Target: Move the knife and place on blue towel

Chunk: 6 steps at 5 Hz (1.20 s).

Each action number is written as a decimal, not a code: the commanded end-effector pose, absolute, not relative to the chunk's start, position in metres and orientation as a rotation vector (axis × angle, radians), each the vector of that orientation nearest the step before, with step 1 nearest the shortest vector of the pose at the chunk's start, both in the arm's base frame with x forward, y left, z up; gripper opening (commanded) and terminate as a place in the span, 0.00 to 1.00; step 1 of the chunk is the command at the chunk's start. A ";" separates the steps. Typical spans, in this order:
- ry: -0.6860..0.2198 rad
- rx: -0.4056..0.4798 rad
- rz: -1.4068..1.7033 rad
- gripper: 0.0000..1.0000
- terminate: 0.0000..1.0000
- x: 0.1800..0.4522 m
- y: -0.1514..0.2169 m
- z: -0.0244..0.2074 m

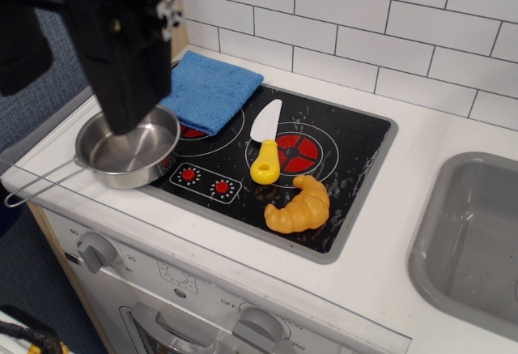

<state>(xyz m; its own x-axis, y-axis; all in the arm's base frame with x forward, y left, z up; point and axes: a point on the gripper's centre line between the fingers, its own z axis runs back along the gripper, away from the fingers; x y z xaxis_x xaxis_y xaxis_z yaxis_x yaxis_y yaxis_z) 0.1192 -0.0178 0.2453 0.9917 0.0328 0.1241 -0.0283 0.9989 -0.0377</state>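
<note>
The knife (265, 145) lies on the black stovetop (348, 159), its white blade pointing away and its yellow handle toward the front. The blue towel (207, 90) lies folded at the stovetop's back left corner, a short way left of the knife. My gripper (128, 115) is a dark, blurred shape at the upper left. It hangs over the steel pan, left of the towel and well away from the knife. Its fingers are not distinct, and nothing shows in them.
A steel pan (129, 153) with a wire handle sits at the front left of the stovetop. An orange-yellow toy croissant (299, 206) lies just in front and right of the knife. A grey sink (477, 240) is at the right. A white tiled wall stands behind.
</note>
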 end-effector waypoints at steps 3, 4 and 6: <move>-0.126 -0.074 0.128 1.00 0.00 0.171 -0.010 0.225; -0.152 -0.055 0.170 1.00 0.00 0.214 0.002 0.203; -0.147 -0.056 0.201 1.00 0.00 0.297 0.007 0.142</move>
